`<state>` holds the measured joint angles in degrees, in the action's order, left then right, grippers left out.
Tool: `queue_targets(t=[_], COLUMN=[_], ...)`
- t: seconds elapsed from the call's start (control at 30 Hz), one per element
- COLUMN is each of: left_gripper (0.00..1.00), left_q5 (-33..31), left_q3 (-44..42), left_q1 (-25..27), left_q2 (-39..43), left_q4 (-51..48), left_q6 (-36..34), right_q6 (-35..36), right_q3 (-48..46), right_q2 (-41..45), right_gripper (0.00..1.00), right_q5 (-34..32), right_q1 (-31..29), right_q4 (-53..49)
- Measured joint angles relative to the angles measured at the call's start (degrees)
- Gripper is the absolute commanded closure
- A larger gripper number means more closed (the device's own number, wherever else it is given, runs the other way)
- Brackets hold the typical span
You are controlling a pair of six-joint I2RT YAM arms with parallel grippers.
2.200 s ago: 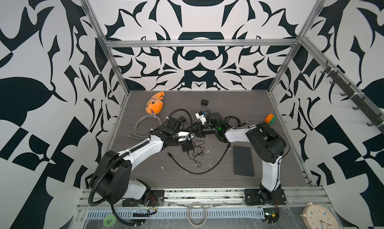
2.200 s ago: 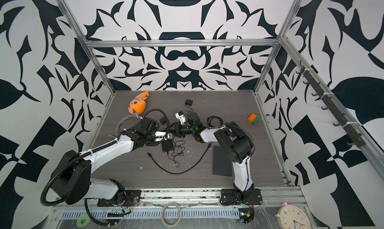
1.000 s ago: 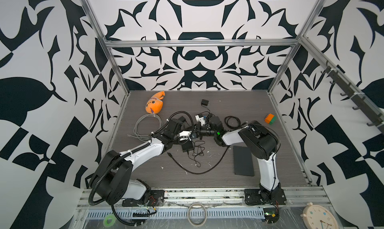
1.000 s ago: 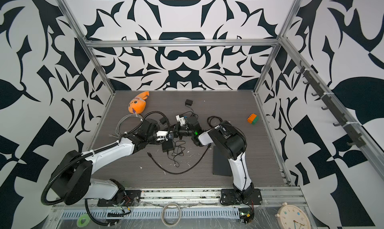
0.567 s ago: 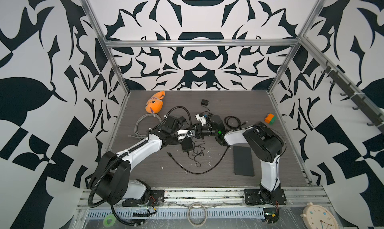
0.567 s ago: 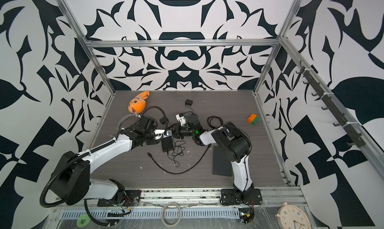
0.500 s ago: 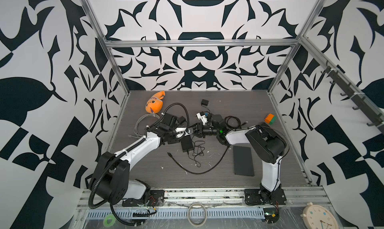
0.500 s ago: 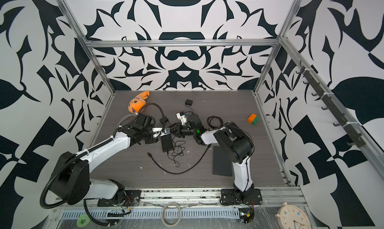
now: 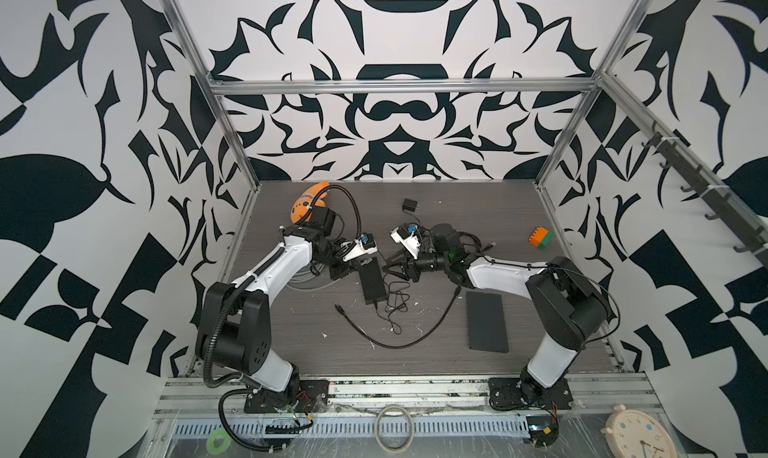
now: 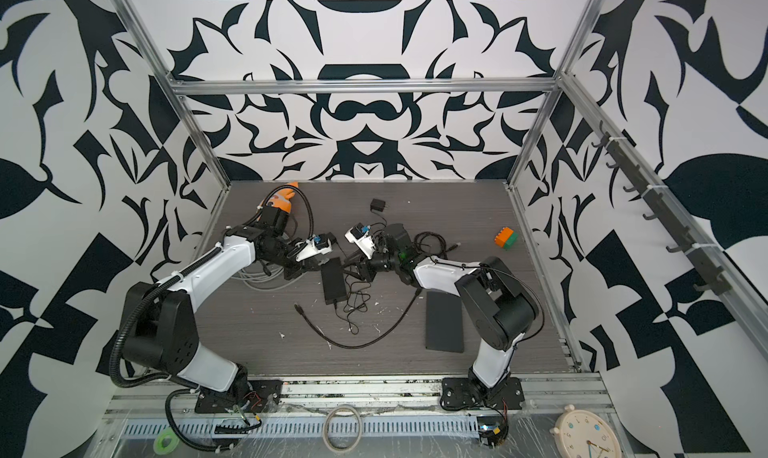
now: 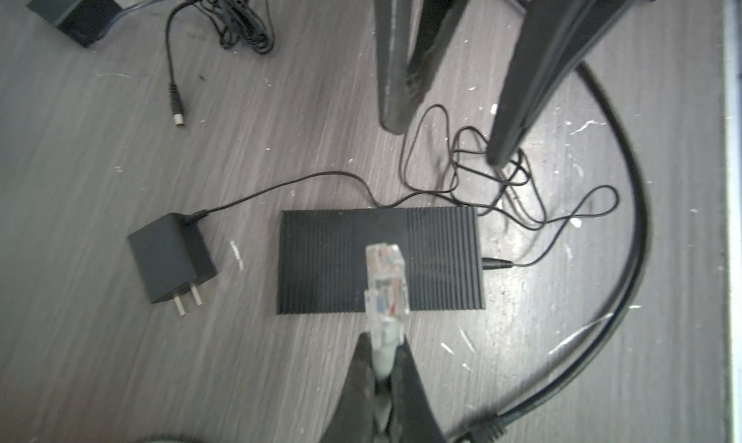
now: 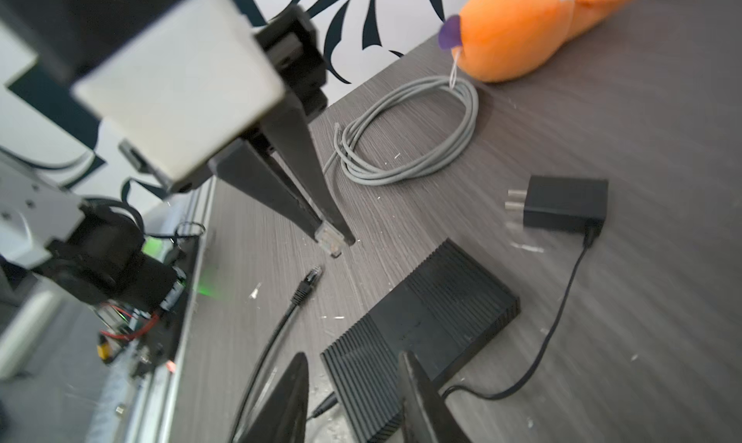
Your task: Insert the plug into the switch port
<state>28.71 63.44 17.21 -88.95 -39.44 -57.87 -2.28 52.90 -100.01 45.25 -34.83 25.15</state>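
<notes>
Your left gripper (image 11: 383,340) is clamped on the boot of the clear plug (image 11: 386,276), and the plug's nose sticks out past the fingertips. The grey cable (image 12: 421,139) trails behind it to a coil on the table.

The switch (image 11: 321,260) lies flat just in front of that plug. In both top views its long axis runs from far to near. The plug points across that axis, at the long side nearest the left arm. From the left wrist the nose overlaps the switch's near long edge. From the right wrist the plug sits raised off the table beside that edge and apart from the casing.

So the move comes down to dropping and driving the plug crosswise into that long face. No view shows a port there, so you cannot yet tell which face carries the ports.

Your right gripper (image 12: 353,356) hangs with its jaws spread and grips nothing. It is near the short end where the thin power lead (image 11: 498,263) enters, well placed to brace the switch
</notes>
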Motion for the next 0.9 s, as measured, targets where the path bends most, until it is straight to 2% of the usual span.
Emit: queue_targets(t=[0.1,0.27,0.63,0.9], left_gripper=[1.0,1.0,1.0,1.0], left_q5=[1.3,2.3,2.4,2.4], left_q3=[0.0,0.0,0.0,0.0], left_q1=[0.0,0.0,0.0,0.0], left_q2=[-0.2,-0.2,-0.2,-0.2], left_q4=[-1.1,-2.0,-2.2,-2.2], left_q6=[-0.2,-0.2,-0.2,0.0], right_q6=[3.9,6.2,3.7,2.4], right_q3=[0.3,2.9,4.5,6.4], right_q2=[-1.2,-5.0,-6.5,-6.6], right_gripper=[0.6,0.6,0.58,0.59], right_q5=[0.3,1.9,7.5,8.6], right_q1=[0.0,-0.4,-1.0,-1.7], right_q4=[0.7,2.2,9.8,10.2])
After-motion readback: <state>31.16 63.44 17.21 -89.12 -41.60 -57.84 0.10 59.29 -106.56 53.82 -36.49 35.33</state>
